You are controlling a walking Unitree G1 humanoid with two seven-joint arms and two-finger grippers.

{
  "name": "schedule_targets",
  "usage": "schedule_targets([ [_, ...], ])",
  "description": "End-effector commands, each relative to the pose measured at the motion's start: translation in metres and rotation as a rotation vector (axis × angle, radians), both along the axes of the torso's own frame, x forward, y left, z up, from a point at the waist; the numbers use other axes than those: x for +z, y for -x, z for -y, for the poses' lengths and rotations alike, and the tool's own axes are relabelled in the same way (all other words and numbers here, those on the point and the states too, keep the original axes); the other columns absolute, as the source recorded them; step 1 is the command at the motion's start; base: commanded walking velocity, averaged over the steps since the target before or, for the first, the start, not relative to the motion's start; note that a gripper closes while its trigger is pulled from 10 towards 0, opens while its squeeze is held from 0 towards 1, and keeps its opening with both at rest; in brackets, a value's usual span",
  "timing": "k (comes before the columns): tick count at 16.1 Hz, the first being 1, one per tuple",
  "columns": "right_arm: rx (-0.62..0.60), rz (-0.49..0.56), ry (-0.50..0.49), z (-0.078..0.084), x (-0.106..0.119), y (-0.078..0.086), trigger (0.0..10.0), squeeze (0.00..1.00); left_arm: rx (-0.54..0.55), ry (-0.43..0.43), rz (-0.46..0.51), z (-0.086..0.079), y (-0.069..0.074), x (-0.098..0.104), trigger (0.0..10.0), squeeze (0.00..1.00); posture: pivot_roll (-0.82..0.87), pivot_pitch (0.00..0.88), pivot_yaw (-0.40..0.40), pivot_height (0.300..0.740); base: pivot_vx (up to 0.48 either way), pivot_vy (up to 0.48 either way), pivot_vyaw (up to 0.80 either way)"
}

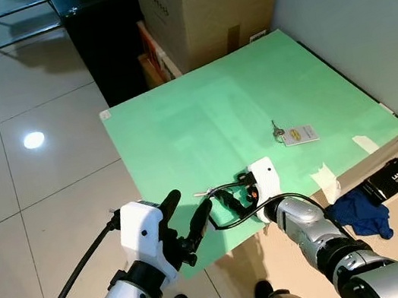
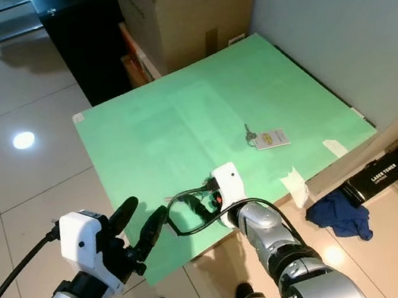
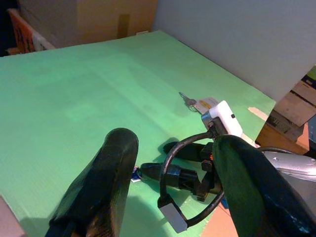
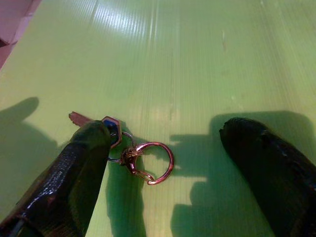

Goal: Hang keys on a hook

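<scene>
Keys (image 4: 111,129) on a coppery ring with a clasp are lying flat on the green board (image 1: 201,118), near its front edge, the one visible blade pointing away from the ring. Right gripper (image 4: 163,163) is straddling them, fingers spread, one fingertip (image 4: 91,136) overlapping the key. Left gripper (image 1: 188,216) is hovering nearby, also spread. Another tagged key (image 1: 294,134) is lying farther back.

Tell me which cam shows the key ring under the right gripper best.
Right wrist view: the key ring lies flat on the green board between the open right gripper fingers, clasp and key head sharp. In the left eye view it is a thin sliver by the fingers; in the left wrist view, a small blue bit.
</scene>
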State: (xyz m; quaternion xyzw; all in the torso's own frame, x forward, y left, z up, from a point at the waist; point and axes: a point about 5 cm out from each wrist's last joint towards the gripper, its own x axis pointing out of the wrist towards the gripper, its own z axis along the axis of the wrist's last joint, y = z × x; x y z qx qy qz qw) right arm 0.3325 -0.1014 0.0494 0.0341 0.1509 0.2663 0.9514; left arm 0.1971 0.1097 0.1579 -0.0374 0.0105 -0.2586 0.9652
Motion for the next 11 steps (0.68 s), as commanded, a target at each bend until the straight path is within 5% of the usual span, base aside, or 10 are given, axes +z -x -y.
schedule_targets([
  [1, -0.019, -0.089, 0.006, 0.007, -0.019, 0.012, 10.0, 0.00, -0.015, -0.002, -0.028, 0.002, 0.002, -0.006, 10.0, 0.00, 0.10, 0.343, -0.016, 0.740, 0.000, 0.000, 0.00],
  [2, 0.009, -0.098, 0.009, 0.004, -0.022, 0.016, 9.5, 0.00, -0.017, -0.002, -0.028, 0.002, 0.002, -0.006, 10.0, 0.00, 0.09, 0.343, -0.016, 0.740, 0.000, 0.000, 0.00],
  [4, 0.007, -0.116, 0.009, 0.005, -0.027, 0.020, 0.0, 0.00, -0.018, 0.000, -0.029, 0.003, 0.001, -0.006, 10.0, 0.00, 0.09, 0.342, -0.015, 0.740, 0.000, 0.000, 0.00],
  [11, -0.046, -0.098, 0.031, 0.017, -0.026, 0.018, 0.0, 0.00, -0.017, 0.005, -0.021, 0.004, -0.002, -0.006, 10.0, 0.00, 0.08, 0.343, -0.022, 0.740, 0.000, 0.000, 0.00],
])
